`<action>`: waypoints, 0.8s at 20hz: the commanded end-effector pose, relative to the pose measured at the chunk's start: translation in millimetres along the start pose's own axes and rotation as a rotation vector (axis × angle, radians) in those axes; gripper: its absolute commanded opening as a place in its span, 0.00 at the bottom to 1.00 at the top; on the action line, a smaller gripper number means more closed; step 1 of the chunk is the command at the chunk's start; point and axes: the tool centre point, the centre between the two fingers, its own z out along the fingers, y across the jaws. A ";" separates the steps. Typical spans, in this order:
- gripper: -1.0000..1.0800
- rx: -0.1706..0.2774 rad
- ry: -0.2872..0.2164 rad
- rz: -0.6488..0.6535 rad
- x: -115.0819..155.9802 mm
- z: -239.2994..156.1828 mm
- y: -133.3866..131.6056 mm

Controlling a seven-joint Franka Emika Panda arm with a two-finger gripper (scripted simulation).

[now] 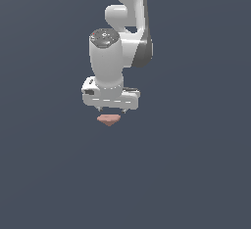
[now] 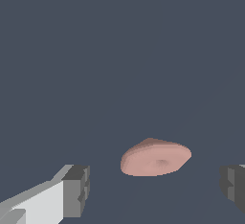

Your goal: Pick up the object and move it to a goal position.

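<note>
Claw above the wedge

Your claw (image 1: 112, 109) hangs wide open, holding nothing; the salmon-pink wedge (image 1: 108, 120) lies just under it, between the fingers (image 2: 75, 191), touching neither.

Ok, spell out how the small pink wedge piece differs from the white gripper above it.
Colour: the small flat salmon-pink wedge piece is warm pink, while the white robot gripper is white with dark grey fingers.
Size: the piece is much smaller than the gripper.
Shape: the piece is flat and tapers to a point; the gripper is blocky, with two spread fingers.
Pose: the piece lies low on the dark surface; the gripper hangs above it, not touching.
</note>
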 end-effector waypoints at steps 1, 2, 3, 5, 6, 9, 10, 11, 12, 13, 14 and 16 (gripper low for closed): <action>0.96 0.000 -0.001 -0.012 -0.3 1.1 0.7; 0.96 -0.001 -0.001 -0.019 -0.5 1.8 1.0; 0.96 -0.001 -0.001 -0.028 -0.7 2.7 1.3; 0.96 -0.001 -0.002 -0.050 -1.3 4.6 2.1; 0.96 -0.002 -0.002 -0.062 -1.6 5.7 2.5; 0.96 -0.003 -0.004 -0.106 -2.7 9.6 4.3; 0.96 -0.003 -0.004 -0.123 -3.2 11.1 4.9; 0.96 -0.003 -0.005 -0.142 -3.7 12.8 5.6; 0.96 -0.004 -0.005 -0.161 -4.2 14.5 6.3; 0.96 -0.004 -0.006 -0.181 -4.8 16.3 7.1; 0.96 -0.004 -0.007 -0.203 -5.4 18.2 7.9; 0.96 -0.005 -0.009 -0.251 -6.7 22.3 9.6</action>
